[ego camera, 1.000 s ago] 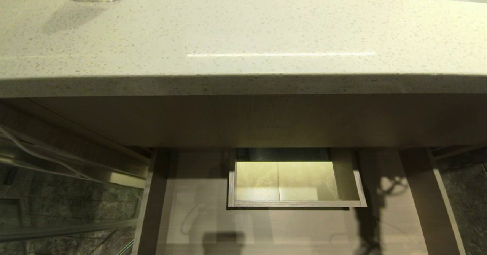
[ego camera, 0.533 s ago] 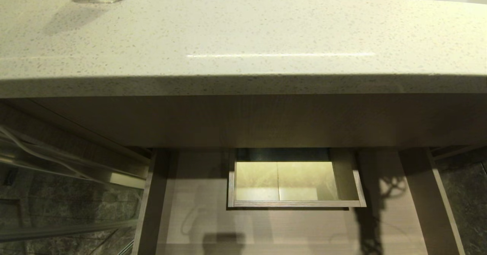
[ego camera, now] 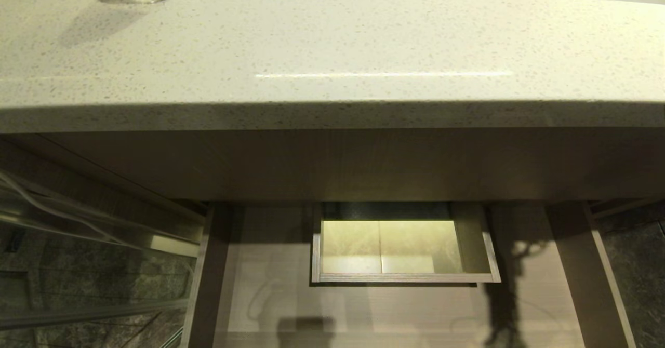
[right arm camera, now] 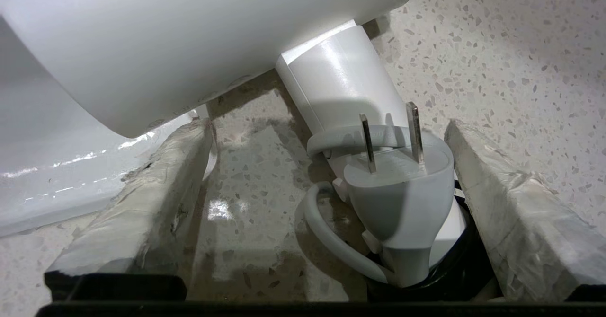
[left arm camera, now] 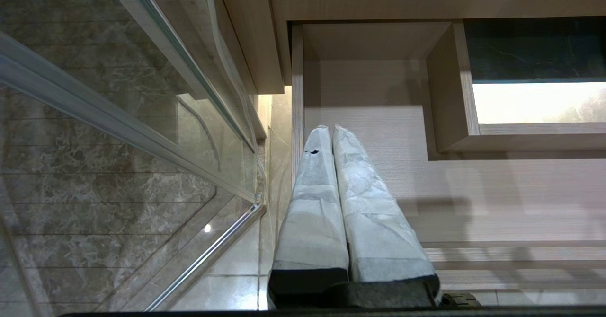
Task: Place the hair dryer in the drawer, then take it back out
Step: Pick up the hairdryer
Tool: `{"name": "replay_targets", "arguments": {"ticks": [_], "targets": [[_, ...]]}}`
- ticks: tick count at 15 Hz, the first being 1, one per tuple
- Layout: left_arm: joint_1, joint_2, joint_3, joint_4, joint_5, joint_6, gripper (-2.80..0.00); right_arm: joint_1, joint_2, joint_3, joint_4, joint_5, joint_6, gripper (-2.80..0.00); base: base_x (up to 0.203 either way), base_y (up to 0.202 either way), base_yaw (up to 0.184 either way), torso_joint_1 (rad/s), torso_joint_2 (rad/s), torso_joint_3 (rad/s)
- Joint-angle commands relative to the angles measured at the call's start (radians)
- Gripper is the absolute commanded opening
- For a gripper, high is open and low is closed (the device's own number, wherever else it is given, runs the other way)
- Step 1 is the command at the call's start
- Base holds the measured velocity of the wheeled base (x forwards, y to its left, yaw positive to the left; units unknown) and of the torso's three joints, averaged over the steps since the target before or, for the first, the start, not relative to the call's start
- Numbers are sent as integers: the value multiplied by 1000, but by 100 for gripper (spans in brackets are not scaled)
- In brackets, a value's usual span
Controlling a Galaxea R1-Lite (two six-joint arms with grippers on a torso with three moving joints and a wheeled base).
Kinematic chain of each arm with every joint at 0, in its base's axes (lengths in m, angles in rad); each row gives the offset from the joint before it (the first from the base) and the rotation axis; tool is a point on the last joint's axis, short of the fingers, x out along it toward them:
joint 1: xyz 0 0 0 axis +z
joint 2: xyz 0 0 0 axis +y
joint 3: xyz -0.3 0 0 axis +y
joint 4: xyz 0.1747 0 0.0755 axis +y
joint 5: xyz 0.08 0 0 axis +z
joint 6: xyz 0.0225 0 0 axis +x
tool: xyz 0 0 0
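The right gripper has its two fingers spread wide and is not squeezing anything. The handle of the hair dryer sits between the fingers, leaning toward one side, with the grey plug tied to it. The big white barrel lies across, just past the fingertips. The dryer rests on the speckled counter, beside the white sink. This arm is the close one, so I think it should close on the handle. The left gripper is pressed shut and empty, hanging low over the open drawer, which has no dryer in it.
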Motion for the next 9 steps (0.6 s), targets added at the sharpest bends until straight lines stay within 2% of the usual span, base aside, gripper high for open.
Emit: {"name": "replay_targets", "arguments": {"ticks": [1, 9], "targets": [[0, 0, 0, 0, 0, 0, -280, 1, 2, -1, 0, -7, -18, 0, 0, 0, 0, 0, 0, 0], [0, 0, 0, 0, 0, -1, -280, -2, 3, -1, -2, -7, -27, 0, 0, 0, 0, 0, 0, 0]]}}
